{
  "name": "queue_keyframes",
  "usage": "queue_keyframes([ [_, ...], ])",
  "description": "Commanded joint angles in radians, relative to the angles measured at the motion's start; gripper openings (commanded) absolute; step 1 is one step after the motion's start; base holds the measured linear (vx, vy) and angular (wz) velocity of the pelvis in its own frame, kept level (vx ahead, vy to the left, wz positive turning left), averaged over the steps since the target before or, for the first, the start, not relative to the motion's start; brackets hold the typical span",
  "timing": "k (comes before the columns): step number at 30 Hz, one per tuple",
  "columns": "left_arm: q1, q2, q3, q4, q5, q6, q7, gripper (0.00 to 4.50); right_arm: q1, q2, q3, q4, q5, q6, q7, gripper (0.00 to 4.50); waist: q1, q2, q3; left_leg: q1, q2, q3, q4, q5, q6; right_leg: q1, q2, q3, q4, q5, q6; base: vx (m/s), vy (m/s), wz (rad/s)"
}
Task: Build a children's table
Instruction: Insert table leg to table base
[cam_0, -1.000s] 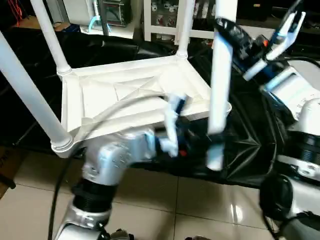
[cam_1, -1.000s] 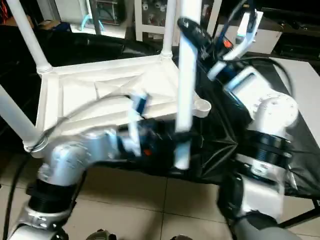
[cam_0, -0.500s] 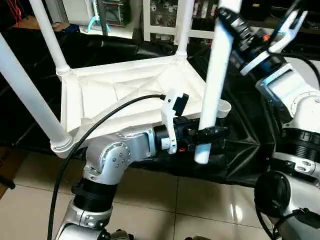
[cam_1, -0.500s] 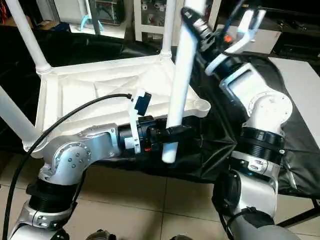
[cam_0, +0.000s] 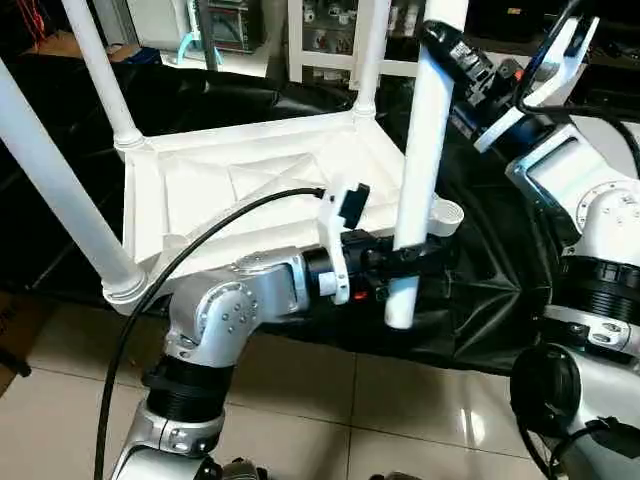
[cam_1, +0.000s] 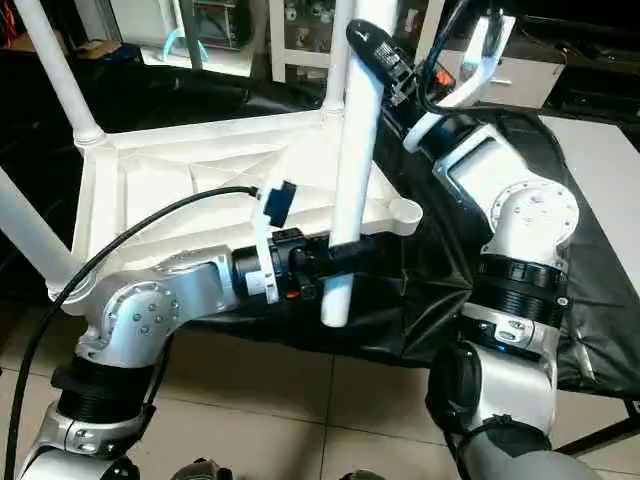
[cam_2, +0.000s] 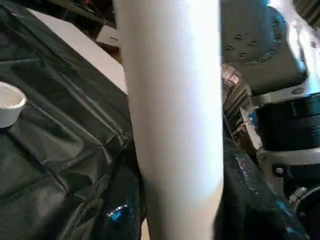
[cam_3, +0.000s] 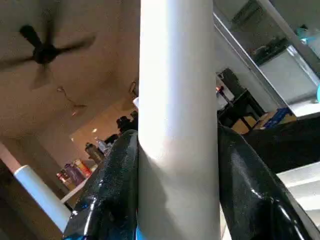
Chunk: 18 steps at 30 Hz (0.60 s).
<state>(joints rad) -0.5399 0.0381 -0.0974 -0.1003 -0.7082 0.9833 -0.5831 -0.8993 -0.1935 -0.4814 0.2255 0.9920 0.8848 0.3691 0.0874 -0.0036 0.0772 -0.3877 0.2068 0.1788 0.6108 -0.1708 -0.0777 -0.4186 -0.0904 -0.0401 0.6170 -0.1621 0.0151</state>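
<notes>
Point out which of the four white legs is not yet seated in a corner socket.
The leg held between both grippers, right gripper high, left gripper low. Its foot hangs beside the empty socket; the other three stand in the upturned top.

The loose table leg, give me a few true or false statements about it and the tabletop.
1. Both grippers grasp the loose leg. True: the right gripper high up, the left gripper near its lower end.
2. The tabletop lies ribbed side up. True.
3. All four corner sockets hold legs. False: the near-right socket is empty.
4. The loose leg lies flat on the black sheet. False: it is held nearly upright.
</notes>
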Motion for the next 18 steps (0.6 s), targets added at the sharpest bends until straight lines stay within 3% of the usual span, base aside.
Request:
queue_keyframes([
  [1,-0.008,0.001,-0.001,-0.008,0.002,-0.001,0.004,1.65,0.004,-0.01,0.001,-0.012,0.004,-0.002,-0.012,1.73,-0.001,-0.021,-0.096,0.013,-0.002,0.012,-0.063,-0.087,-0.007,0.058,-0.021,0.02,-0.058,-0.163,-0.157,0.0,0.0,0.0],
  [4,-0.008,0.004,0.01,-0.011,-0.003,-0.001,0.003,1.59,0.001,-0.01,-0.003,-0.007,0.008,0.001,-0.011,1.73,-0.001,-0.024,-0.096,0.013,-0.002,0.012,-0.063,-0.089,-0.007,0.058,-0.022,0.021,-0.058,-0.173,-0.156,0.0,0.0,0.0],
  [5,-0.008,0.004,0.01,-0.011,-0.003,-0.001,0.003,1.59,0.001,-0.01,-0.003,-0.007,0.008,0.001,-0.011,2.28,-0.001,-0.023,-0.096,0.013,-0.002,0.012,-0.063,-0.089,-0.007,0.058,-0.022,0.021,-0.058,-0.173,-0.155,0.0,0.0,0.0],
  [6,-0.01,0.008,0.019,-0.01,-0.002,-0.005,0.008,1.58,0.007,-0.022,0.013,-0.011,-0.02,-0.017,-0.015,2.42,-0.001,-0.022,-0.095,0.013,-0.001,0.012,-0.063,-0.09,-0.008,0.057,-0.022,0.02,-0.059,-0.176,-0.154,0.0,0.0,0.0],
  [7,-0.015,0.013,0.027,-0.005,0.004,-0.011,0.014,1.57,0.012,-0.034,0.03,-0.014,-0.055,-0.04,-0.016,2.42,0.0,-0.027,-0.096,0.013,-0.001,0.012,-0.063,-0.085,-0.008,0.058,-0.022,0.02,-0.059,-0.173,-0.152,0.0,0.0,0.0],
  [8,-0.026,0.033,0.036,0.002,0.02,-0.031,0.016,1.56,0.023,-0.055,0.053,-0.024,-0.097,-0.068,-0.008,2.5,0.0,-0.024,-0.095,0.012,-0.001,0.012,-0.063,-0.081,-0.012,0.057,-0.022,0.02,-0.058,-0.173,-0.149,0.0,0.0,0.0],
  [12,-0.049,0.093,0.063,-0.005,0.038,-0.061,-0.006,1.5,0.058,-0.098,0.07,-0.057,-0.123,-0.069,0.02,2.88,0.003,-0.027,-0.096,0.015,-0.002,0.011,-0.064,-0.087,-0.016,0.057,-0.02,0.02,-0.058,-0.182,-0.126,0.0,0.0,0.0],
  [15,-0.056,0.117,0.078,-0.019,0.031,-0.056,-0.018,1.49,0.081,-0.115,0.072,-0.069,-0.129,-0.067,0.031,3.06,0.002,-0.03,-0.098,0.015,-0.002,0.011,-0.063,-0.075,-0.014,0.059,-0.02,0.02,-0.054,-0.151,-0.139,0.0,0.0,0.0],
  [17,-0.061,0.15,0.101,-0.04,0.018,-0.044,-0.027,1.48,0.132,-0.17,0.144,-0.113,-0.214,-0.123,0.087,3.35,0.004,-0.03,-0.098,0.014,-0.002,0.011,-0.063,-0.069,-0.013,0.06,-0.02,0.019,-0.052,-0.133,-0.154,0.0,0.0,0.0],
  [18,-0.061,0.15,0.101,-0.04,0.018,-0.044,-0.027,1.48,0.132,-0.17,0.144,-0.113,-0.214,-0.123,0.087,3.37,0.006,-0.03,-0.097,0.014,0.0,0.01,-0.063,-0.067,-0.016,0.061,-0.021,0.02,-0.053,-0.133,-0.154,0.0,0.0,0.0],
])
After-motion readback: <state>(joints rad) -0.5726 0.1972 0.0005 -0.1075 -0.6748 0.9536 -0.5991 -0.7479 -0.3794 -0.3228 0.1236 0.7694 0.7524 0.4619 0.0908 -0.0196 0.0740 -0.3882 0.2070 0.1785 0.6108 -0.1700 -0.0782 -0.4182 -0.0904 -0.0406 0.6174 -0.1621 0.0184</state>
